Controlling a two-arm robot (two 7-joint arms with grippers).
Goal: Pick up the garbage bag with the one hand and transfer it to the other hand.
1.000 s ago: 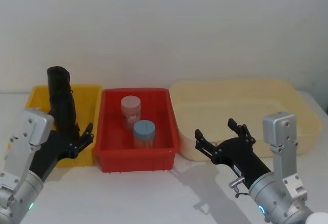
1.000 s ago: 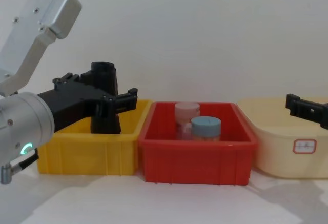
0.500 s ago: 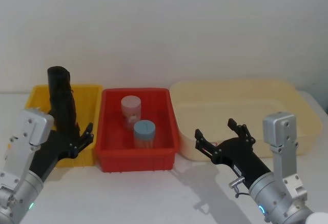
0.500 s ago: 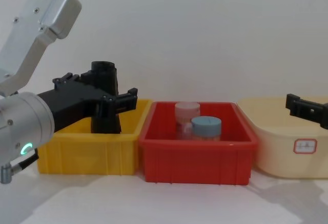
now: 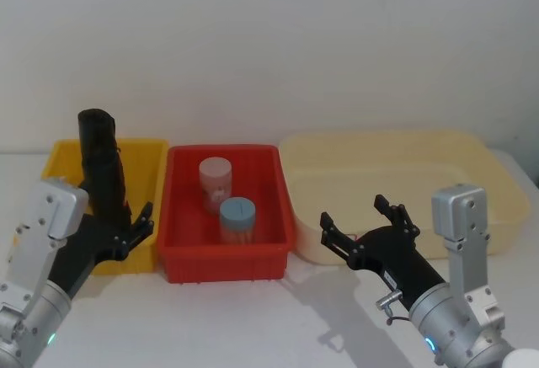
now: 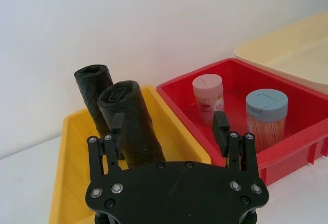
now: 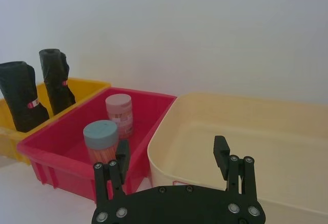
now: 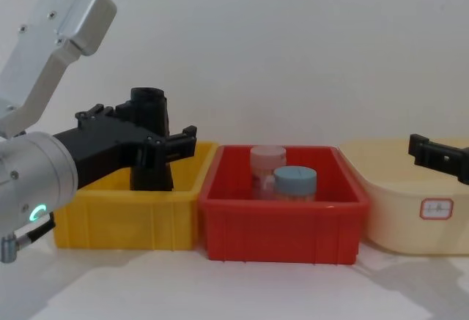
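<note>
Comparing with a second ago, I see nothing shifted. The cream tub sits just beyond my right gripper, which waits spread wide and empty. The yellow bin lies under and ahead of my left gripper, also wide open. The bag stands in that bin ahead of the left fingers, not yet between them and not clamped, so I judge the pick not yet made. Its long axis runs near upright, rolled end pointing up; the thinner roll stands just beyond it.
</note>
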